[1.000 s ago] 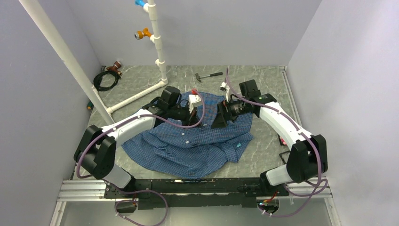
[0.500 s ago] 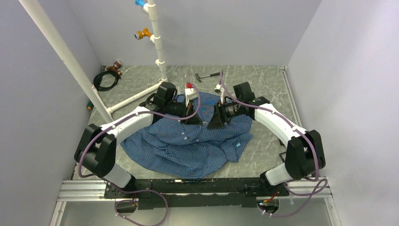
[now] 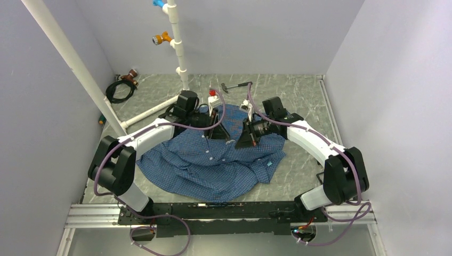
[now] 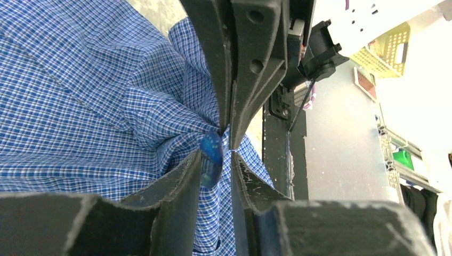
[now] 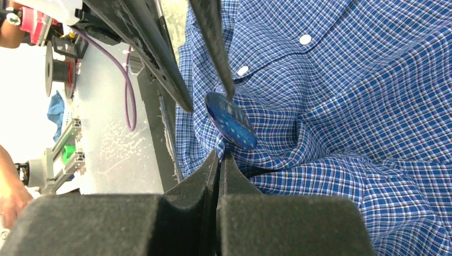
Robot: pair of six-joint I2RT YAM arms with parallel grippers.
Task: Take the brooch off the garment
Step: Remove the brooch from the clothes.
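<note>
- Top: left claw [image 3: 219, 132] and right claw [image 3: 241, 140] meet mid-frame over the garment [image 3: 213, 170].
- Left wrist: left claw [image 4: 217, 156], slightly parted, straddles the brooch [image 4: 211, 158], a blue disc, lower centre.
- Right wrist: right claw [image 5: 219, 157], clenched on garment fabric, sits just below the brooch [image 5: 231, 120].

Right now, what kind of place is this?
Probably a robot test cell: plain lilac walls enclose a grey marbled table holding a white plastic pipe frame and a blue checked shirt.

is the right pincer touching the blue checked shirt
Touching. The left wrist view shows the right pincer closed, its tips pinching a gathered fold of the blue fine-checked button-up shirt.
</note>
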